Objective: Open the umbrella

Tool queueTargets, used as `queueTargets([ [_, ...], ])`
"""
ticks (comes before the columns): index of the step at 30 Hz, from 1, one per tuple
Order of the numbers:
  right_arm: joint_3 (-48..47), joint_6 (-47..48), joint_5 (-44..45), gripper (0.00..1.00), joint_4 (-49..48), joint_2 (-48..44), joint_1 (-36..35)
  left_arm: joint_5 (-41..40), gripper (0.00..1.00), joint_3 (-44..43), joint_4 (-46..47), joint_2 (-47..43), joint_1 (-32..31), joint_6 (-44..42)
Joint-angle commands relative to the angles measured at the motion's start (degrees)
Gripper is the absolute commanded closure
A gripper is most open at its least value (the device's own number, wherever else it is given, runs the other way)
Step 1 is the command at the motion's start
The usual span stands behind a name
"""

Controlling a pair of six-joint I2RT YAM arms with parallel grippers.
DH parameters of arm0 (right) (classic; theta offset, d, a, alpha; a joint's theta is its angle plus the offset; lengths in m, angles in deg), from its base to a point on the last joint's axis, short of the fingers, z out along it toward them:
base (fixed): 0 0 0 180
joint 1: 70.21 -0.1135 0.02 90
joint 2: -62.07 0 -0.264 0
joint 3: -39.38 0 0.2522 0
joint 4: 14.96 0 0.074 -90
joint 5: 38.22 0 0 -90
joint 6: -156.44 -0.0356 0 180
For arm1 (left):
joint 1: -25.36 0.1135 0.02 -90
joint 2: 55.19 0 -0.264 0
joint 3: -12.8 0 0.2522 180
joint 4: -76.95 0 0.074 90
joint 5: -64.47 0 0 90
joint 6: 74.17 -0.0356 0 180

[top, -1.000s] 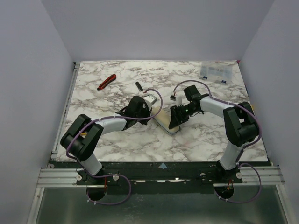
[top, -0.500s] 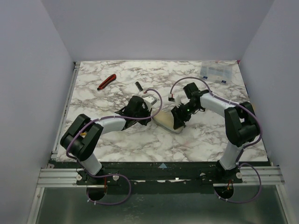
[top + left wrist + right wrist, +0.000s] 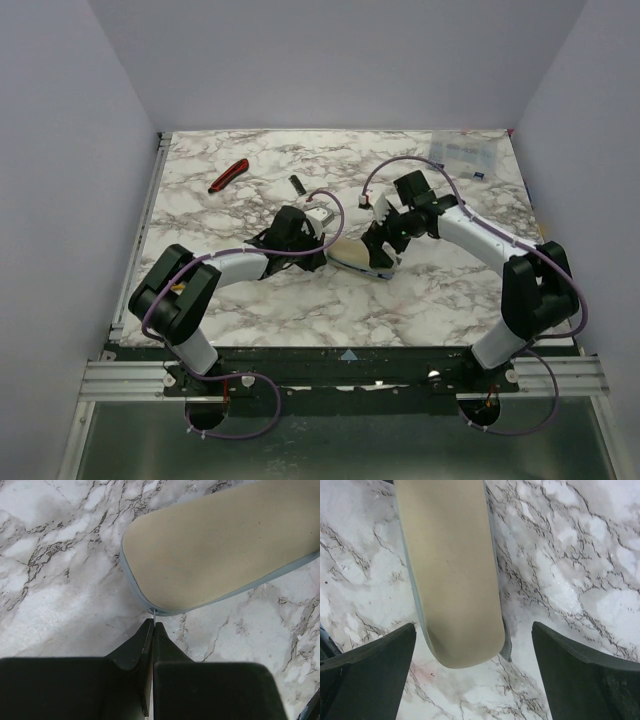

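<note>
**Umbrella folded, flat on counter**

The umbrella [image 3: 362, 255] lies folded on the counter [image 3: 250, 290] between both tools. Left tool [image 3: 153, 627]: jaws closed, tips at the umbrella's rim, possibly pinching a thin thread; this is unclear. Right tool [image 3: 473, 627]: jaws spread wide, straddling the opposite end without contact.

Gaps flank umbrella [image 3: 450, 570] inside spread right hand [image 3: 473, 626]; left hand [image 3: 152, 625] blocks end.
</note>
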Motion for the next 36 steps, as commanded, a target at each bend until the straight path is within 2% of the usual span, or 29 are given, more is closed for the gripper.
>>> queueTargets([
  [1,3.1,-1.0,3.7,0.0,-3.8,-0.7,-3.7,3.0,1.0,0.5,2.1,-0.3,0.0,1.8],
  [9,5.3,0.9,8.7,0.02,-6.2,2.0,-6.3,3.8,1.0,0.3,2.4,0.2,-0.1,3.1],
  [14,9.5,6.0,12.9,0.22,-9.4,1.0,-6.4,2.7,1.0,0.3,1.3,-0.2,0.0,2.3],
  [20,17.5,18.1,11.7,0.26,-13.0,-5.8,-6.4,1.8,1.0,1.4,1.4,-0.8,0.2,-0.2],
  [28,24.1,34.4,5.9,0.48,-13.4,-11.8,-6.4,2.2,1.0,1.1,1.7,-0.7,0.4,-3.1],
  [32,24.9,40.7,3.5,0.5,-11.7,-12.7,-6.4,3.0,1.0,0.9,1.6,-0.9,0.5,-4.2],
  [36,28.1,50.9,1.3,0.51,-10.9,-15.1,-6.4,4.4,1.0,0.6,1.2,-0.9,0.4,-6.1],
])
